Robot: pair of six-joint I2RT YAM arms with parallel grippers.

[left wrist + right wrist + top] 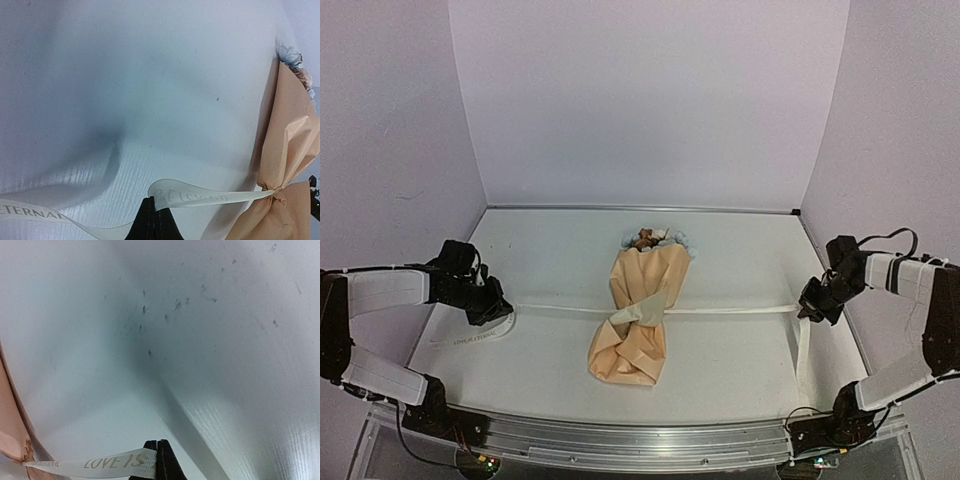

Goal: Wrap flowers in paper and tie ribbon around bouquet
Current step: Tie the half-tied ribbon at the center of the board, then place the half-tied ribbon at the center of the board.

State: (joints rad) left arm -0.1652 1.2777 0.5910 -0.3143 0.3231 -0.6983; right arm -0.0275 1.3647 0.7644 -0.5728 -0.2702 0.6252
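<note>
**A:** Since the overhead view shows the peach-tan paper-cone bouquet (pixel 638 315) lying in the middle of the white table (pixel 550 260), its pale blue and rusty-brown artificial flowers (pixel 650 238) pointing away from the arms, I judge the wrapping done and the tying in hand.

**B:** Agreed. The long cream-white printed fabric ribbon (pixel 730 311) crosses the cone's cinched waist and runs out both ways. One end goes to the left gripper (pixel 492 312), the other to the right gripper (pixel 809 311), well apart on either side.

**A:** From the left wrist, the black fingers are pressed together on the ribbon. It runs taut to the pinched neck of the crinkled peach-tan kraft paper (pixel 287 130), and a slack tail trails off the other way.

**B:** The right wrist shows a like grip: jaws closed on the lettered band, with the paper just at the frame's left edge.

**A:** Is it a real knot at the waist?

**B:** It looks like a single crossing, though the overhead view is too small to be sure.

**A:** Then the next move probably calls for an even outward pull by both arms, without dragging the bouquet sideways. A second crossing would then lock it.
</note>
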